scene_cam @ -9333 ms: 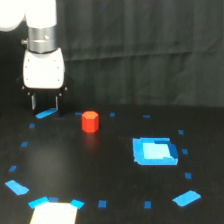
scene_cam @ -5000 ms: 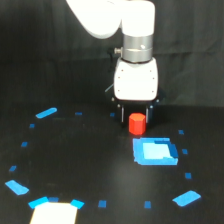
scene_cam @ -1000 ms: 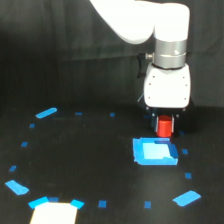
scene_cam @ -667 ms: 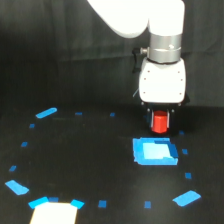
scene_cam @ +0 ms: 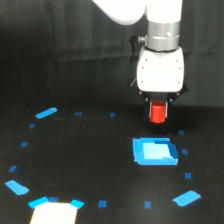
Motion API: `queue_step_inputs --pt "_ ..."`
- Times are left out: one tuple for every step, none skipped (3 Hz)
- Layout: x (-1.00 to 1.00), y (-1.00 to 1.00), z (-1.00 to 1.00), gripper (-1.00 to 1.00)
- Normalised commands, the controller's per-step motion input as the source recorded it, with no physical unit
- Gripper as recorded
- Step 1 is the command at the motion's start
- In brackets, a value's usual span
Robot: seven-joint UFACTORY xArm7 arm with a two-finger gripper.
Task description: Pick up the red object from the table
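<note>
Above the large blue square patch (scene_cam: 155,152), the end effector (scene_cam: 158,114) is closed on the red object (scene_cam: 158,112), which hangs clear of the table (scene_cam: 90,165); the grip at its upper end apparently keeps it upright.

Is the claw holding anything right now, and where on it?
Yes: the claw grips the red cylinder by its upper sides, clear of the table.

The red object (scene_cam: 158,112) hangs above the table (scene_cam: 90,150).
</note>
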Motion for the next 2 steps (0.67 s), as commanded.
queue_step_inputs --pt "0.00 -0.06 1.00 -0.95" --pt "-0.09 0.06 1.00 -1.00"
